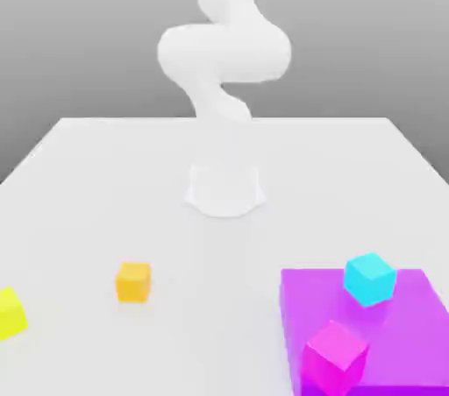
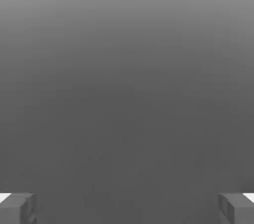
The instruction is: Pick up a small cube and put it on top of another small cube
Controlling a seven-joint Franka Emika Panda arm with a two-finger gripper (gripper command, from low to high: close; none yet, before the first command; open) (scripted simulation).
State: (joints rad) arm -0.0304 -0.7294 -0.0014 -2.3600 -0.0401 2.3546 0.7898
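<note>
The pincer (image 2: pixel 127 208) is open, its two fingers (image 2: pixel 19 209) standing wide apart in the hand view, with nothing between them. Behind them is a plain grey backdrop (image 2: pixel 127 94), paler toward one edge.

In the exterior view, the white arm (image 1: pixel 224 53) rises from its base (image 1: pixel 224 191) at the middle of the far part of the white table (image 1: pixel 210 254), and its upper part runs out of the picture.

The orange cube (image 1: pixel 132 283) sits directly on the table, on the exterior view's left, nearer than the base and well apart from the other cubes. One of its side faces is turned almost squarely to the camera.

The yellow cube (image 1: pixel 10 314) lies farther left and a little nearer, partly cut off by the picture's edge.

On the exterior view's right is a broad, flat purple block (image 1: pixel 408 333). The cyan cube (image 1: pixel 369 279) is on top of it, toward its far side, turned so that a corner points to the near side. The magenta cube (image 1: pixel 335 357) shows at the block's near left corner, apart from the cyan one; I cannot tell just how it is supported.
</note>
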